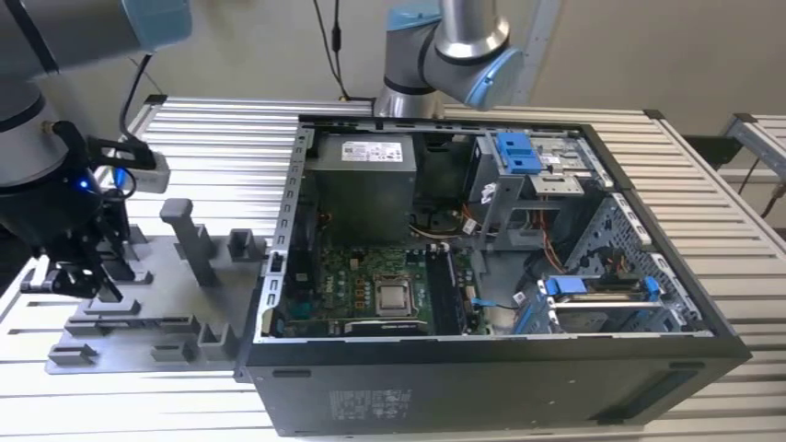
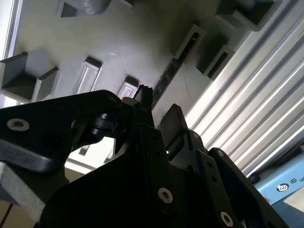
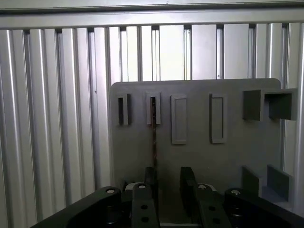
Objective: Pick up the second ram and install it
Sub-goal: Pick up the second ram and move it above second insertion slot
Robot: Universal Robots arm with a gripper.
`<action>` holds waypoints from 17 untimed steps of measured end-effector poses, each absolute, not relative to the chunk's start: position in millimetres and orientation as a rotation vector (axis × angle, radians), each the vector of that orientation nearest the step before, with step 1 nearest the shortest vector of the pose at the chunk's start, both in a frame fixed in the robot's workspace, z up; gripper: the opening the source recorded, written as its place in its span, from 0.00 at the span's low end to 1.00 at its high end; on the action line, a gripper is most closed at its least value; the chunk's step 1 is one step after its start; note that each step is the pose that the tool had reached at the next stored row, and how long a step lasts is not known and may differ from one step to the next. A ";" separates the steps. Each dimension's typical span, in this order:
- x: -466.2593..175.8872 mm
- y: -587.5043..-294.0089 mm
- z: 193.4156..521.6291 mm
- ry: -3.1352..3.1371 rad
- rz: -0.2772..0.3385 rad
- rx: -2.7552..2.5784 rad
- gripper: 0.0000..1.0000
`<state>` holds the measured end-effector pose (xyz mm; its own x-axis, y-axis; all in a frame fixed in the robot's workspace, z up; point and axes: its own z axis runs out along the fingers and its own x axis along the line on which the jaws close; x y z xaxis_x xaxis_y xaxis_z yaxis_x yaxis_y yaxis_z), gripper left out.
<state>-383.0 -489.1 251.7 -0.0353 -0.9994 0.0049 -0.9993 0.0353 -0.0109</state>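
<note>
The second ram (image 3: 154,135) is seen edge-on as a thin dark strip, stood on edge in a slot of the grey fixture plate (image 3: 199,156). The gripper (image 3: 169,175) is held close over it, fingers parted. The plate is laid on a ribbed metal table (image 1: 687,157), beside an opened computer case (image 1: 491,396).

Thin dark second ram (image 3: 154,142) on edge, far end in grey fixture (image 3: 228,156) slot.

A ribbed tabletop (image 3: 47,118) of bare, shiny metal carries a smooth, matt grey plastic plate (image 3: 194,161). The tool (image 3: 168,183) is matt black with bright screw heads; the computer case (image 1: 491,396) is dull black painted metal.
</note>
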 end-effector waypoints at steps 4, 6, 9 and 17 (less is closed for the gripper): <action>-384.0 -490.2 245.5 2.256 -0.019 -2.179 0.36; -385.4 -491.2 241.8 2.255 -0.021 -2.178 0.36; -386.2 -493.2 237.5 2.254 -0.022 -2.178 0.36; -387.8 -495.5 227.3 2.251 -0.030 -2.174 0.36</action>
<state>-387.8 -495.5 227.3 -0.0347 -0.9994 0.0045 -0.9991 0.0346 -0.0226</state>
